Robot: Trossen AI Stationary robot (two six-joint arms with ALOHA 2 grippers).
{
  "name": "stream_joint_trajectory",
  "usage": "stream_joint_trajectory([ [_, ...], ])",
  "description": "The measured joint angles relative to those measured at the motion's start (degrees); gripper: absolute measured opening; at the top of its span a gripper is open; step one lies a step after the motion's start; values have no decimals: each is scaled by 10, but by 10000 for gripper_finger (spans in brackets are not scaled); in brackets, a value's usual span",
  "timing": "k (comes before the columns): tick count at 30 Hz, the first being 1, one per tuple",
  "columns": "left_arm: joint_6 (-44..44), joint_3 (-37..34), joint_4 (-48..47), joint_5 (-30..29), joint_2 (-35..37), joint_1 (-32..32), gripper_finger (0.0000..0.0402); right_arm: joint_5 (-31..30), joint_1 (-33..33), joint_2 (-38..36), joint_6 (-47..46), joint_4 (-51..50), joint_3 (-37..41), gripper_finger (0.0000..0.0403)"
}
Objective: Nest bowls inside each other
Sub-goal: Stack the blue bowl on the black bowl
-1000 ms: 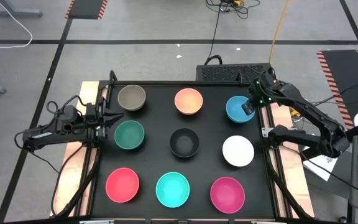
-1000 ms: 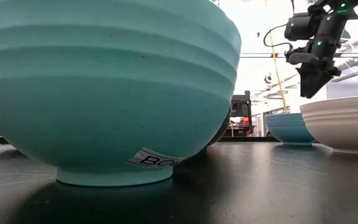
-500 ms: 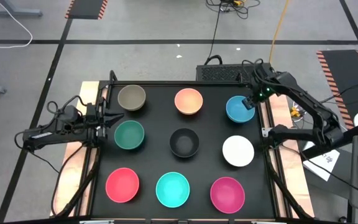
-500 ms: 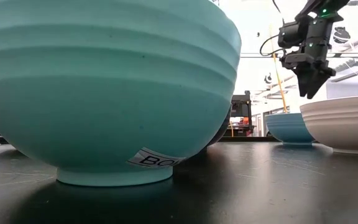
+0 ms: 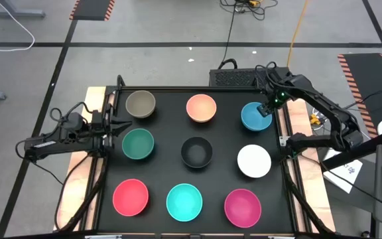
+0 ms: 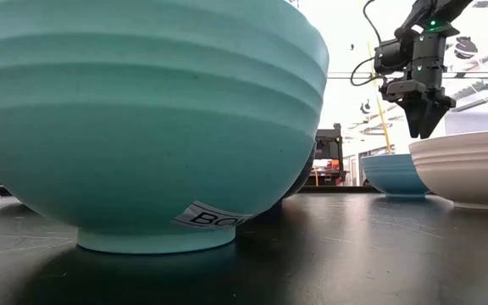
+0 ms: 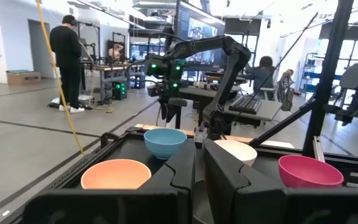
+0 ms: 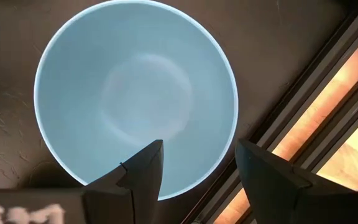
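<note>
Several round bowls stand apart, each on its foot, in three rows on the black table top. Far row: olive-grey [image 5: 140,104], peach-orange [image 5: 201,108], blue [image 5: 254,117]. Middle row: dark green [image 5: 138,144], black [image 5: 196,152], white [image 5: 253,161]. Near row: red-pink [image 5: 130,197], turquoise [image 5: 184,202], magenta [image 5: 243,206]. My right gripper [image 8: 197,165] hangs open above the blue bowl [image 8: 135,93], over its rim on the table's right side, fingers pointing steeply down and clear of it [image 6: 422,125]. My left gripper [image 5: 126,124] waits shut at the table's left edge, pointing level across the table.
A raised frame rail [image 5: 285,133] runs along the table's right edge close beside the blue bowl. In the low view the turquoise bowl [image 6: 142,119] fills the foreground. People stand in the room beyond the table [image 7: 67,62].
My right gripper has drifted a little toward the table's left, over the blue bowl, and has tipped to point more steeply down. No bowl has moved.
</note>
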State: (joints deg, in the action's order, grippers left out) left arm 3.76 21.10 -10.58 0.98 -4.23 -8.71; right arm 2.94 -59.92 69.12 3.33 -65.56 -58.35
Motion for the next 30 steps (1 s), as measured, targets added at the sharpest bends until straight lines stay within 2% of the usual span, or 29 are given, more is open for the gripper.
stream_joint_trajectory([
  [9, -1, 0, 1, 6, 0, 0, 31, -3, 3, 23, -9, 7, 0, 195],
  [21, -3, 0, 1, 16, 0, 0, 31, -59, 29, 61, -30, 4, 0, 194],
  [30, -3, 0, 1, 20, 0, 0, 31, -43, 26, 78, -18, 9, 0, 194],
])
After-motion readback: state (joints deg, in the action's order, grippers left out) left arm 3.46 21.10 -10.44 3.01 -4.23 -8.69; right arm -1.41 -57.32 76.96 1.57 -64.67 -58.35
